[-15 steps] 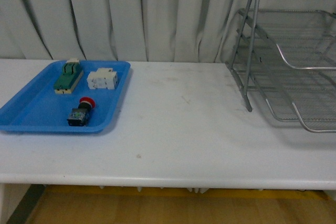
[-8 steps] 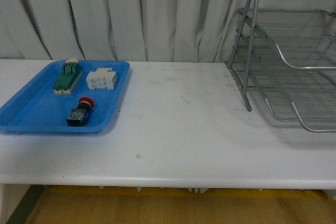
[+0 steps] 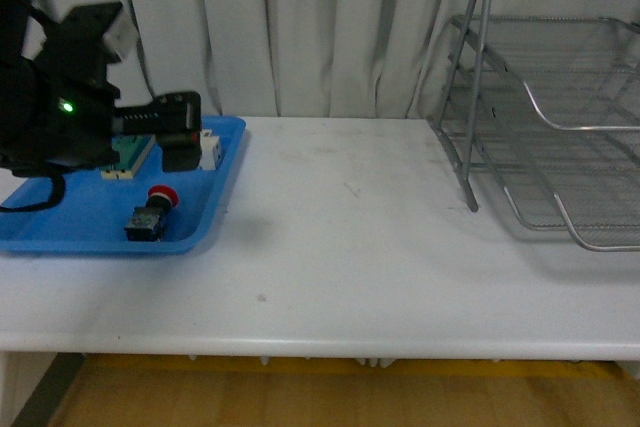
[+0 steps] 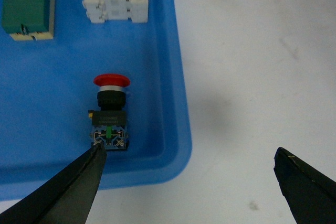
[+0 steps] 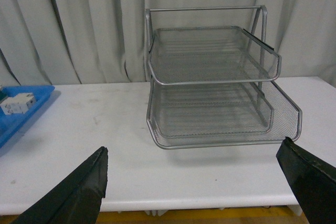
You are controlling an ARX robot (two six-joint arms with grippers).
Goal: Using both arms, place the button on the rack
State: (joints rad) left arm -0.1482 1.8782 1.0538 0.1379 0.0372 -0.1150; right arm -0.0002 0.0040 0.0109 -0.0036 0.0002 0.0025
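My left gripper (image 4: 189,150) hovers over the blue tray (image 4: 173,77), jaws spread wide. The button (image 4: 110,111) lies on its side inside that tray. My right gripper (image 5: 193,148), jaws also apart, faces the rack (image 5: 210,77).

The left arm (image 3: 55,107), cut off by the front view's left and top edges, covers the far part of the green-and-cream switch block (image 3: 128,155) and part of the white block (image 3: 210,150) in the blue tray (image 3: 215,207), along with the tray's far left corner. The rack (image 3: 540,117) runs out of that frame on the right. From the left wrist, both blocks are cropped at the picture's edge, and only the finger ends of the left gripper (image 4: 189,153) show. From the right wrist, the tray is a sliver at the edge, the right gripper (image 5: 193,148) shows just two finger ends, and the rack's two tiers can be told apart.
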